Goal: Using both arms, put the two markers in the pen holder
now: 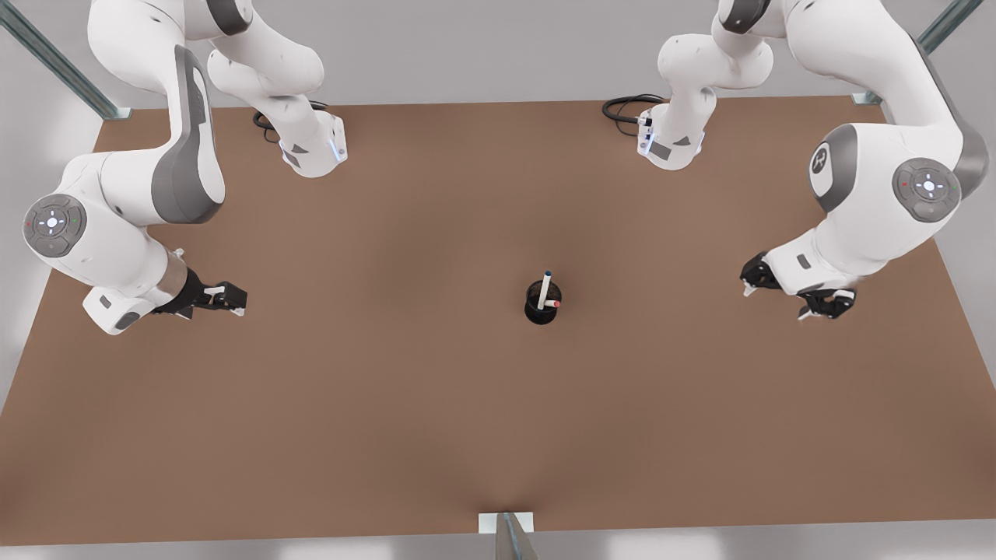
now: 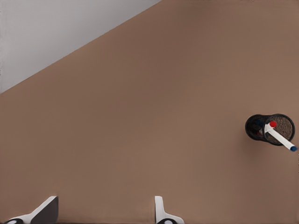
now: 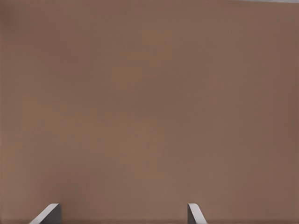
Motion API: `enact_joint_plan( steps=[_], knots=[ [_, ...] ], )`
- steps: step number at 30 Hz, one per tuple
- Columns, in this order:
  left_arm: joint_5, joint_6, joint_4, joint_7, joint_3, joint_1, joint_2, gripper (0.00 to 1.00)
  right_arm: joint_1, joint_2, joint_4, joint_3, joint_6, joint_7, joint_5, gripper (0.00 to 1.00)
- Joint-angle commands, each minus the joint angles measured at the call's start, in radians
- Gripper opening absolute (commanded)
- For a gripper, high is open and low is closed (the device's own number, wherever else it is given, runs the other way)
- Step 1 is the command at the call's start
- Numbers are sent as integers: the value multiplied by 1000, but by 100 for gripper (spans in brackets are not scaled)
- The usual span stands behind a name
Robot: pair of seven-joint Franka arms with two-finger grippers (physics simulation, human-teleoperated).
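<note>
The black mesh pen holder stands on the brown table, right of the middle in the front view. Both markers stand inside it. The blue-capped marker leans out over the rim, and the red-capped marker shows its red end just above the cup. My left gripper hangs open and empty at the front view's right, well away from the cup. In its wrist view the left gripper sees the holder with the blue-capped marker and the red end. My right gripper is open and empty at the front view's left, and the right gripper looks at bare table.
The two arm bases and their black cables sit at the table's far edge. A small metal bracket sits at the near edge. Metal frame struts rise at the far corners.
</note>
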Motion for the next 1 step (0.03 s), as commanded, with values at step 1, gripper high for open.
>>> enact_joint_plan(
  steps=[1],
  knots=[
    [0, -14, 0, -536, 0, -3, -2, 100, 0, -1, 1, 0, 0, -2, 2, 100]
  ],
)
